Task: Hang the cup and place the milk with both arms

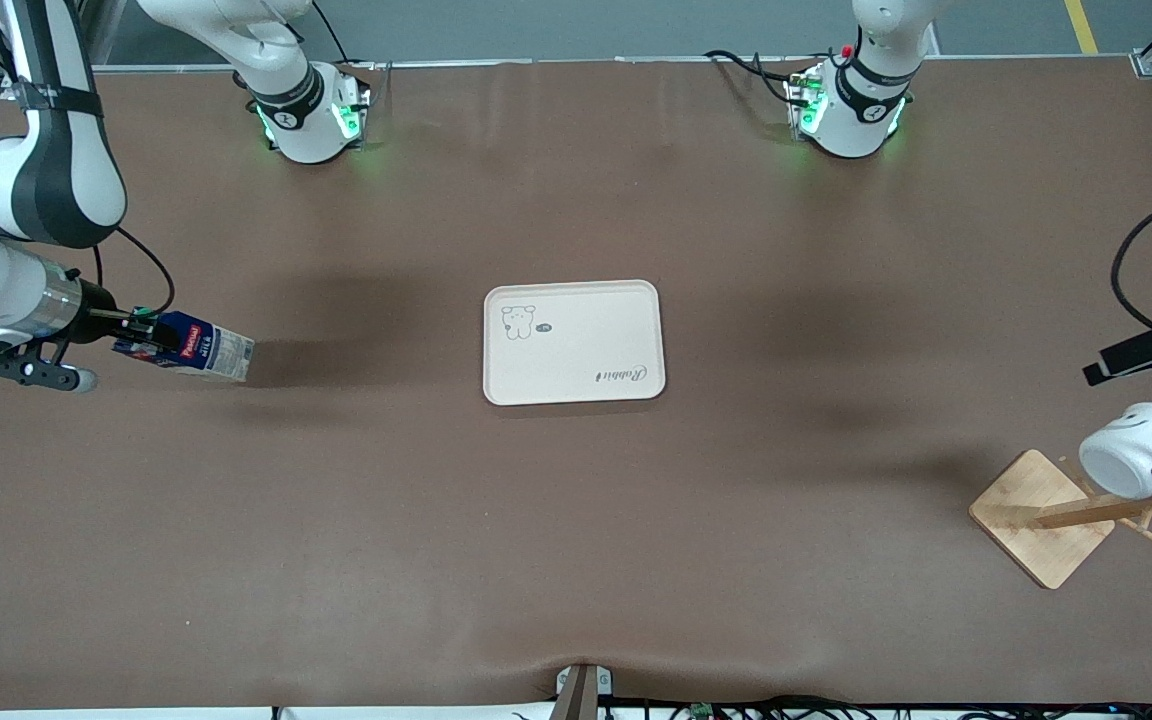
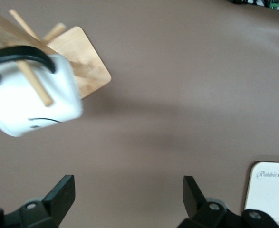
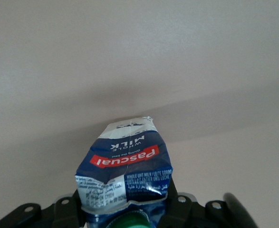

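The cup (image 1: 1131, 450) is a white mug with a black handle. It hangs by its handle on a peg of the wooden rack (image 1: 1041, 520) at the left arm's end of the table. It also shows in the left wrist view (image 2: 30, 97), with the peg through the handle. My left gripper (image 1: 1151, 355) is open and empty, up in the air and apart from the cup; in its wrist view (image 2: 129, 190) only bare table lies between its fingers. My right gripper (image 1: 141, 330) is shut on the cap end of the dented blue milk carton (image 1: 191, 346) (image 3: 127, 161). It holds the carton tilted over the table at the right arm's end.
A cream tray (image 1: 573, 342) with a bear drawing lies at the table's middle, with nothing on it; its corner shows in the left wrist view (image 2: 272, 190). The rack's square wooden base (image 2: 84, 61) rests on the brown table. Both arm bases stand along the back edge.
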You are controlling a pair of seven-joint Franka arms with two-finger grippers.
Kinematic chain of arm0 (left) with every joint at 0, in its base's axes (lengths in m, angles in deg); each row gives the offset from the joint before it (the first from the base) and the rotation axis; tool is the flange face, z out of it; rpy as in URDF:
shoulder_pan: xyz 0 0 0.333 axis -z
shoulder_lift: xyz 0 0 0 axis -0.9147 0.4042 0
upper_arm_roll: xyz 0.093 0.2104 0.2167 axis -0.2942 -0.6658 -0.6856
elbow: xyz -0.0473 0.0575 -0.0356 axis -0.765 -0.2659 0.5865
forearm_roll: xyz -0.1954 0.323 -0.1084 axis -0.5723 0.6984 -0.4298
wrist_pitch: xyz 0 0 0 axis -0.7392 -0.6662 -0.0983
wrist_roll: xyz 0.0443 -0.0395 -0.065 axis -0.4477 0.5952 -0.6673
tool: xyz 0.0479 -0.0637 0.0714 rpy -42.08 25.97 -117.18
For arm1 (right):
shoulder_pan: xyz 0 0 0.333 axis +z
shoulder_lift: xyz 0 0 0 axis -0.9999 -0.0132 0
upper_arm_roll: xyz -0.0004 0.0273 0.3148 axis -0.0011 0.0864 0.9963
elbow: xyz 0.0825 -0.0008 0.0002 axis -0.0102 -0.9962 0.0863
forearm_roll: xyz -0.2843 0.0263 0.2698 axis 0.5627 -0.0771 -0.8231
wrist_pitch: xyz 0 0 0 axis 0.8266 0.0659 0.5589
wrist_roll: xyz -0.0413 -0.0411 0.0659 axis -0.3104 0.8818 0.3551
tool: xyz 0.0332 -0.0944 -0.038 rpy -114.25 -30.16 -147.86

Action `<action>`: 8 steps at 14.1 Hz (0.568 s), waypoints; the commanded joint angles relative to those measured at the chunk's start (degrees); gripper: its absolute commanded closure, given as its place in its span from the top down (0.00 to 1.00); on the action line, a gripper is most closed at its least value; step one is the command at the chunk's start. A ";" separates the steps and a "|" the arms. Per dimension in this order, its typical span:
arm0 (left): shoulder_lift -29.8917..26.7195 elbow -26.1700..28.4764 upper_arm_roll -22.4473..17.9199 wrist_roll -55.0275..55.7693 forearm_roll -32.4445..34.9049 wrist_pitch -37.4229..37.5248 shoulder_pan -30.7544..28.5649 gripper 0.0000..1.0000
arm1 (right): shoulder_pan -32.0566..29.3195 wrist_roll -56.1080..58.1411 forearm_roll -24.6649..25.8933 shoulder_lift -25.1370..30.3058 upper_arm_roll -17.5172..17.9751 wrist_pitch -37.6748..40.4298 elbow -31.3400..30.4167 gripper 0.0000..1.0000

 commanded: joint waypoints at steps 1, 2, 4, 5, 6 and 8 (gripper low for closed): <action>-3.45 0.84 4.57 8.35 2.81 3.79 -0.38 1.00 | -1.77 0.51 0.95 1.15 1.12 -3.39 -3.62 0.04; -4.51 0.84 5.72 9.61 3.34 5.37 -0.38 1.00 | -1.86 0.51 0.95 0.97 1.21 -4.18 -4.33 0.04; -5.04 0.49 6.25 9.36 3.52 7.05 -0.47 1.00 | -1.86 0.51 0.95 0.97 1.21 -7.50 -6.78 0.04; -5.04 0.49 6.34 9.19 3.69 7.23 -0.47 1.00 | -1.86 0.51 0.95 0.80 1.21 -8.57 -7.40 0.04; -5.04 0.40 6.34 8.31 4.83 7.40 -0.47 1.00 | -1.86 0.51 0.87 0.45 1.21 -8.67 -7.50 0.05; -4.96 0.05 6.34 7.69 7.20 7.49 -0.47 1.00 | -1.95 0.51 0.95 -0.17 1.21 -8.93 -7.50 0.07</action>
